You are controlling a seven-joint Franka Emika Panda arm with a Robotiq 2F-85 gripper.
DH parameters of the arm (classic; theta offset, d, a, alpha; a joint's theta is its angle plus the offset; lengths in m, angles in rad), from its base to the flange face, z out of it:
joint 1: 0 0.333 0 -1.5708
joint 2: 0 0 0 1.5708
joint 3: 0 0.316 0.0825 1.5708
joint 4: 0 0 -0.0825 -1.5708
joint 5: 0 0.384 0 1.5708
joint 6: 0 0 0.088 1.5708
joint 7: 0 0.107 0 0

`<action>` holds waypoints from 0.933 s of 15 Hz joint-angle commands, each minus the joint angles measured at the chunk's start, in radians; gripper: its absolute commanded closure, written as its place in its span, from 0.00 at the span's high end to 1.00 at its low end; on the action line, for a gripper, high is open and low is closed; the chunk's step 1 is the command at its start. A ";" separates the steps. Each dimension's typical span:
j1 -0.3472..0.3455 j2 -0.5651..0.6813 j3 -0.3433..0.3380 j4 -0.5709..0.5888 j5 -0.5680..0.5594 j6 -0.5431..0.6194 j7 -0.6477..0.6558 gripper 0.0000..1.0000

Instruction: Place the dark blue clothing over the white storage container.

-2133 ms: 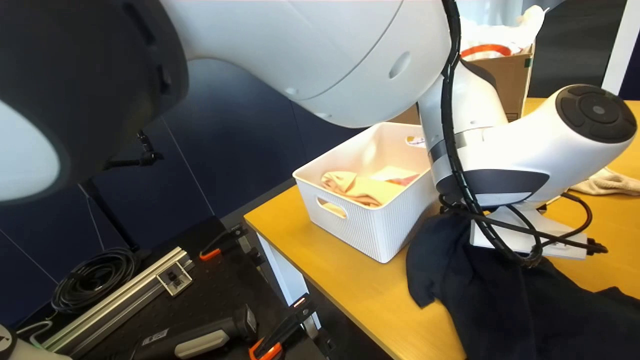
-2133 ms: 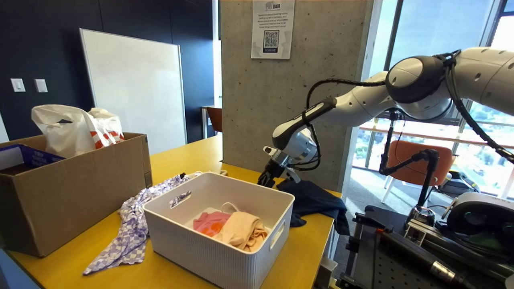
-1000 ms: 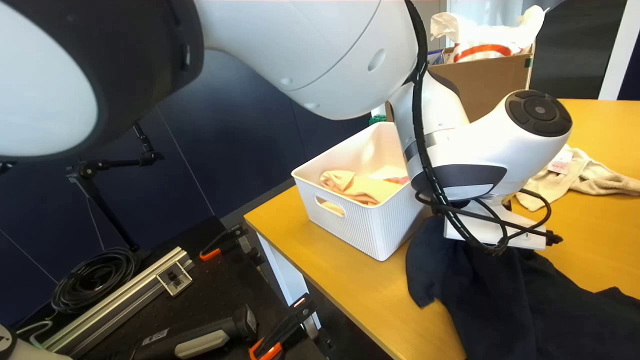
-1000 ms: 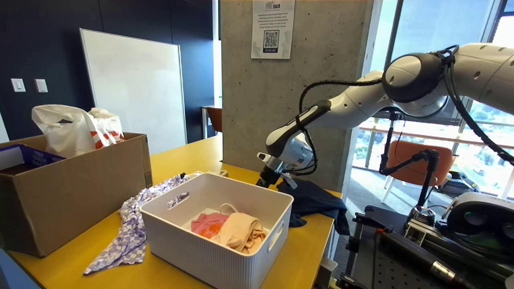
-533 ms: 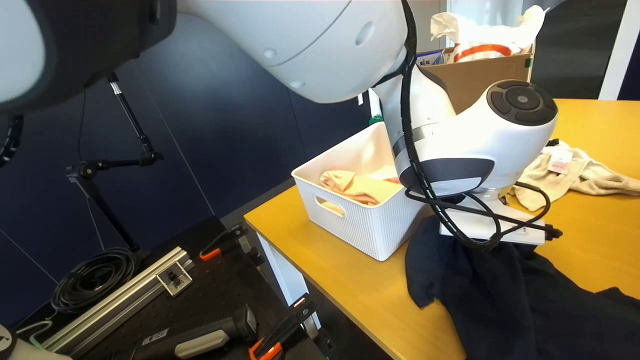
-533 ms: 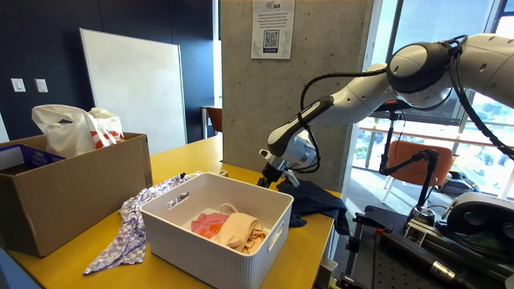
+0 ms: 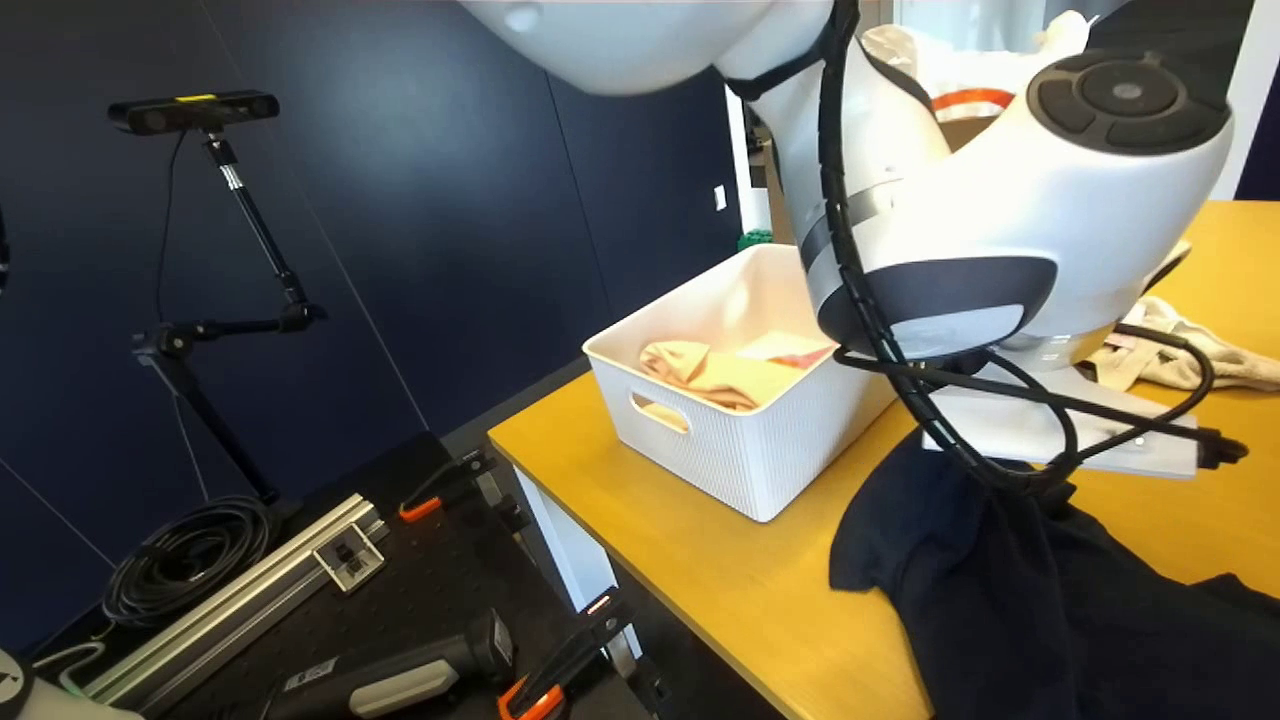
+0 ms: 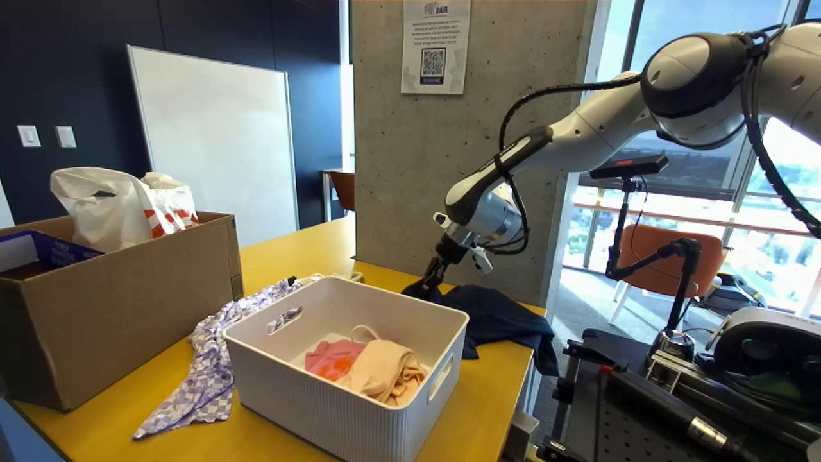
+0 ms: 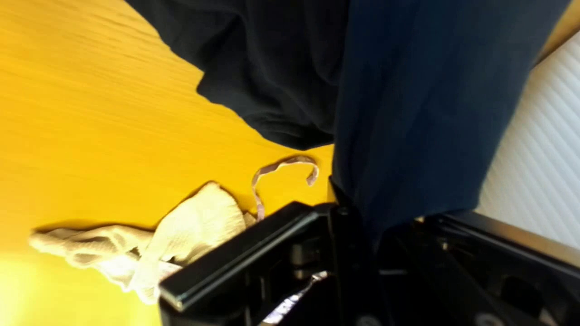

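Yellow tbl (image 8: 298, 244) by concrete pillar (image 8: 449, 160), w/ end effector (image 9: 374, 231) pinching dark blue clothing (image 7: 1040, 600) nr white bin (image 8: 321, 410).

On table (image 8: 301, 242), left to right in an exterior view: box (image 8: 128, 314) with bag (image 8: 106, 215) inside, cloth (image 8: 208, 366), storage container (image 8: 314, 410) with fabric pieces (image 8: 385, 372) inside. Behind storage container, rightward: clothing (image 8: 500, 316), partly over table edge, one end within gripper (image 8: 431, 281).
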 commanded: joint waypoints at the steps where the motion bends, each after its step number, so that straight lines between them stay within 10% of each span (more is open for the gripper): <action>1: -0.048 -0.128 0.026 -0.079 0.026 -0.002 0.022 0.01; 14: 0.279 -0.452 0.022 0.010 0.055 -0.168 0.230 0.01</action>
